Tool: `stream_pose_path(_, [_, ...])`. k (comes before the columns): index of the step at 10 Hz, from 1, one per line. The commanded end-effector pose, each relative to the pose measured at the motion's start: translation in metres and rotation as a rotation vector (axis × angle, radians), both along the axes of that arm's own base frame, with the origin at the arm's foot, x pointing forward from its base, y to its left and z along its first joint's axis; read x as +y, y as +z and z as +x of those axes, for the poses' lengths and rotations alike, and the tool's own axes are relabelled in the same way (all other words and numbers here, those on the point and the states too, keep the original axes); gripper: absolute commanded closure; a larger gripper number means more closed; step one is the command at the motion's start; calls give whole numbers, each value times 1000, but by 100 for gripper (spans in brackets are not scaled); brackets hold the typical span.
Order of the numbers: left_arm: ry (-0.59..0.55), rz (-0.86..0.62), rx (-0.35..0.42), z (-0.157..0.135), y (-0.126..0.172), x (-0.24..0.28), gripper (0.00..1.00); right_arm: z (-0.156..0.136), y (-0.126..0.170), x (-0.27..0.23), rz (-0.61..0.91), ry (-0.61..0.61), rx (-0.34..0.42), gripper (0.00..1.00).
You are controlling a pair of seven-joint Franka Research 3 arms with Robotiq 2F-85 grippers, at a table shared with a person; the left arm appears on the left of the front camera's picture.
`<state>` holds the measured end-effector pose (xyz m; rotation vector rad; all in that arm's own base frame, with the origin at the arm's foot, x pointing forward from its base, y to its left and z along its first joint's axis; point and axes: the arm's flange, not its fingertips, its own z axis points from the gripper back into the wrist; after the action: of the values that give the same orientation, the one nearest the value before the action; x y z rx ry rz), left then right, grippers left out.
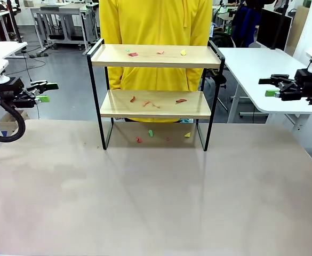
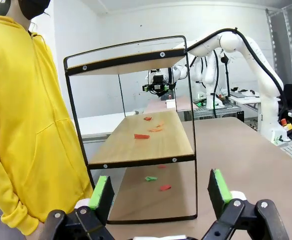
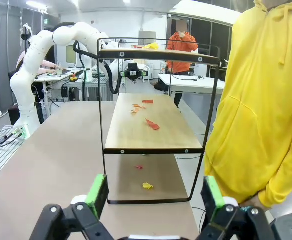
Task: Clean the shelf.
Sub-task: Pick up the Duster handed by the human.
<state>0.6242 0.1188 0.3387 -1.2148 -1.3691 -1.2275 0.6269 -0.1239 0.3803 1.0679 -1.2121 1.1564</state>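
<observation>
**Littered shelf stands mid-table, both arms held off to the sides**

The small two-tier shelf of light wooden boards in a thin black metal frame (image 1: 118,108) stands upright at the far middle of the pale beige table (image 1: 156,202). A person in a yellow hooded top (image 1: 156,21) stands close behind it. Small red, orange, green and yellow paper scraps (image 1: 133,54) lie on both boards and on the table under the shelf. The left gripper (image 1: 48,92) hangs beyond the table's left edge, well apart from the shelf, jaws spread with nothing between them. The right gripper (image 1: 266,87) hangs off to the right, jaws likewise spread and empty.
</observation>
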Motion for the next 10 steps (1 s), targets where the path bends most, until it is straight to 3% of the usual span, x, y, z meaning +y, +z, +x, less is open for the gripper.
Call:
stream_pose_path(1, [12, -4, 60, -5, 6, -2, 0, -6, 9, 2, 9, 39, 15, 0])
stream_pose_path(2, [0, 0, 0, 0, 0, 0, 0, 0, 0, 0, 0, 0, 0, 0])
stream_pose_path(10, [0, 0, 0, 0, 0, 0, 0, 0, 0, 0, 0, 0, 0, 0])
